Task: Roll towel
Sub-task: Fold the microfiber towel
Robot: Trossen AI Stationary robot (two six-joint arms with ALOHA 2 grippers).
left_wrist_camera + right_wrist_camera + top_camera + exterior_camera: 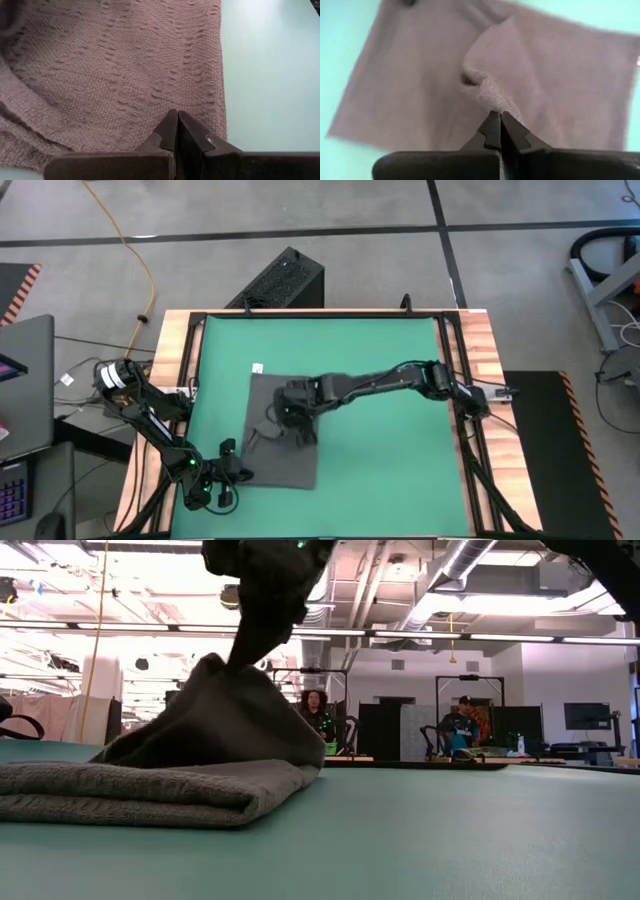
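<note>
The left gripper [222, 480] is sitting at the lower left of the high view, over the bottom left corner of the towel [285, 442]. Its fingers [176, 131] are pressed fully together with nothing between them, and in its own wrist view they are pointing over the towel's weave close to one straight edge, with bare green mat [272, 70] running alongside that edge.

The towel is lying left of centre on the mat [390, 370], its small white tag [257, 368] showing just off the upper left corner. Its right and bottom edges are lying straight. Open mat is stretching wide to the right of it and above it, and a narrower strip is lying to its left.

The right gripper [290, 412] is reaching in from the right of the high view to the towel's upper middle. Its fingers [501, 131] are closed on a pinch of cloth, and a peak of towel [492, 65] is rising to them. In the low view the peak [215, 705] is standing above the folded edge lying flat at the left, with clear mat filling the right half.

Beyond the table, two people [314, 710] are standing in the room.
</note>
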